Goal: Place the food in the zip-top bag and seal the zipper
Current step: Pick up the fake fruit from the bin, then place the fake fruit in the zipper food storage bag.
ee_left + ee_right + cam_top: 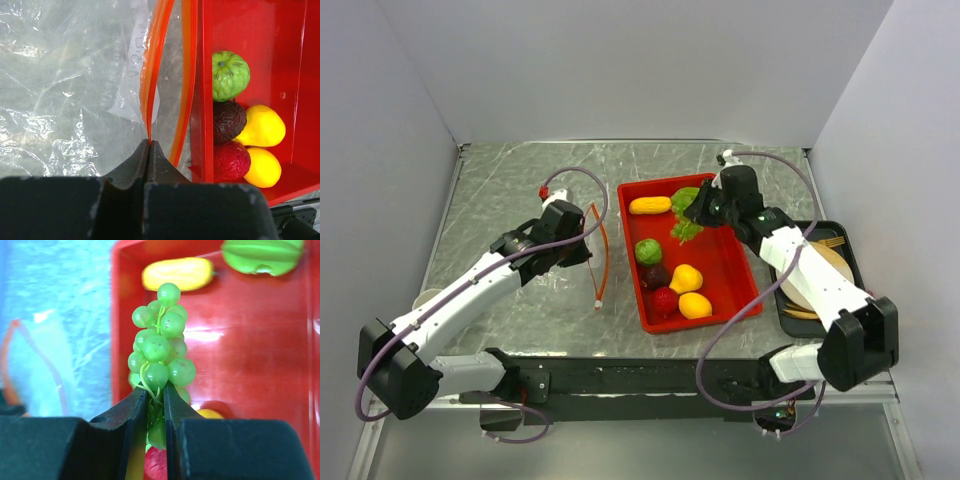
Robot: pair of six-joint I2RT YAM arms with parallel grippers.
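two hands share the loading step. the left hand (150,146) is pinched shut on the zipper (149,85), lifting one lip of the zip-top bag (65,100), which lies on the surface (520,190) just beside the red tray (200,100). the right hand (155,395) is clamped on a green grape bunch (160,345) above the tray. next, it probably has to clear the tray's left wall and aim for the narrow slit of a mouth. more food (686,278) waits in the tray.

Clear, crinkled zip-top bag (65,100) on the tabletop (500,180), just left of the red tray (722,272); its orange-red zipper (149,75) gapes open. Green fruit (648,250), dark red fruit (655,275), red fruit (666,300) and two yellow fruits (686,277) crowd the tray's near left corner; long yellow piece (650,205) at its far left corner; green grapes (160,350) held above the tray.
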